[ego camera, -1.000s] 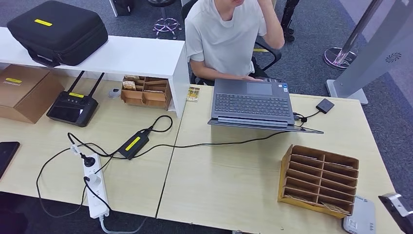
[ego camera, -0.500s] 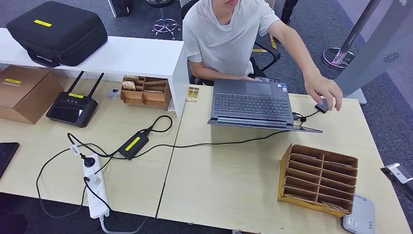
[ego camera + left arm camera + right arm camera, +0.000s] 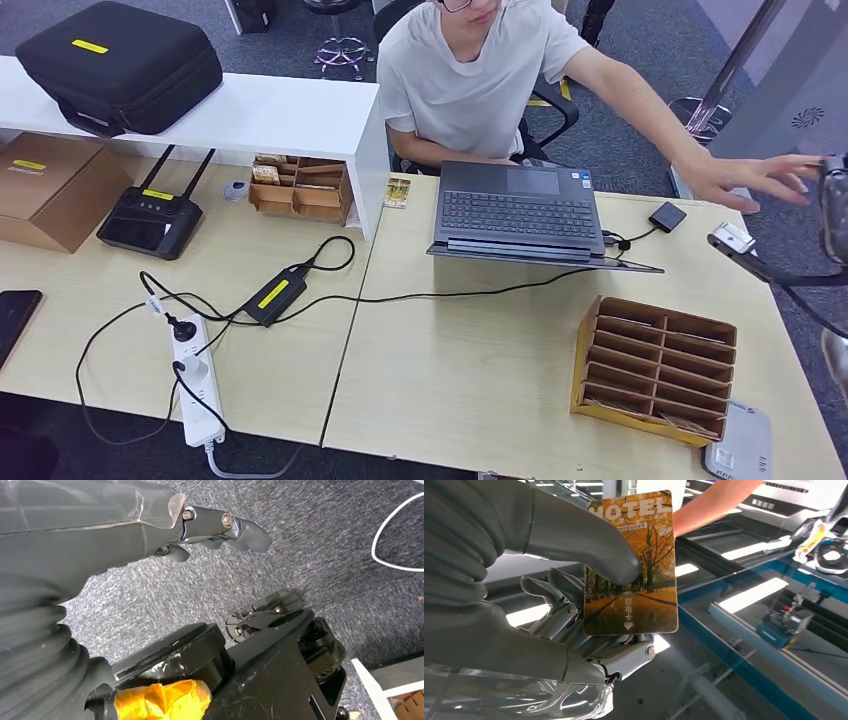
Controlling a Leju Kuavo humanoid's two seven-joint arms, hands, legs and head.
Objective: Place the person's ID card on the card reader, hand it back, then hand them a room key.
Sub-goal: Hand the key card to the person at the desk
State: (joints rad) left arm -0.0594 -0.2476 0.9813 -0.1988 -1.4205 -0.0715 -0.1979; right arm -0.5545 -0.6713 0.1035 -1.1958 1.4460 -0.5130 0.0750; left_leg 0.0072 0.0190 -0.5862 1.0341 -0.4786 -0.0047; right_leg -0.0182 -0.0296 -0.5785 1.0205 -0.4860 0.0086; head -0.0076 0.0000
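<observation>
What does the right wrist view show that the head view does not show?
The right wrist view shows the room key card up close: an autumn tree picture with HOTEL printed on it, pinched under the thumb of the right hand. The head view shows the desk, the laptop, the wooden card organizer and the card reader. Both show the person's outstretched arm reaching toward the right hand.

Right arm: raised at the right edge of the head view.
Right hand (image 3: 574, 600): thumb and fingers pinch the room key (image 3: 631, 565) upright.
Left hand (image 3: 150, 525): hangs low, fingers loosely extended, holding nothing.
</observation>
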